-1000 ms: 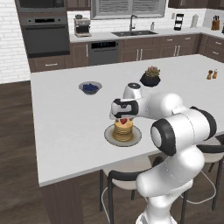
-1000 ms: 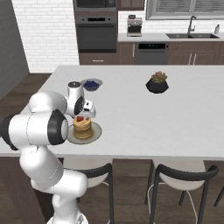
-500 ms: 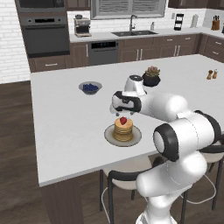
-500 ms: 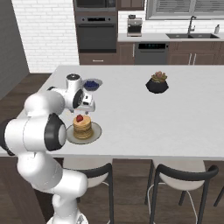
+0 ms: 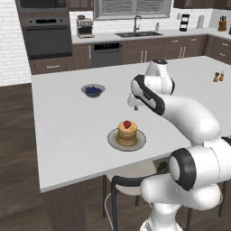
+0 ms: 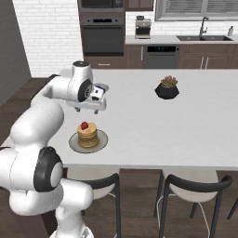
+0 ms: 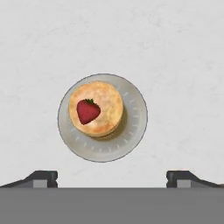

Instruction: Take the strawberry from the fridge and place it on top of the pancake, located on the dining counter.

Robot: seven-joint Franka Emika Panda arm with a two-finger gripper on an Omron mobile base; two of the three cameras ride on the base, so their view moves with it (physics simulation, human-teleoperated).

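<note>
Your gripper [image 7: 112, 177] is hovering above the plate [image 7: 131, 131] with jaws spread wide, gripping nothing. The strawberry [image 7: 88, 111] is lying on the pancake [image 7: 97, 108], off-centre but well supported, on the counter [image 5: 67, 131]; the placement looks done.

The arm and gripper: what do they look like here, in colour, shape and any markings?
The arm is built of glossy white rounded segments with dark grey to black rings at its joints. In the right base view the hand at its end carries a small white block with a blue mark. The gripper ends in two small dark fingertips, set wide apart. No cables can be seen.
</note>
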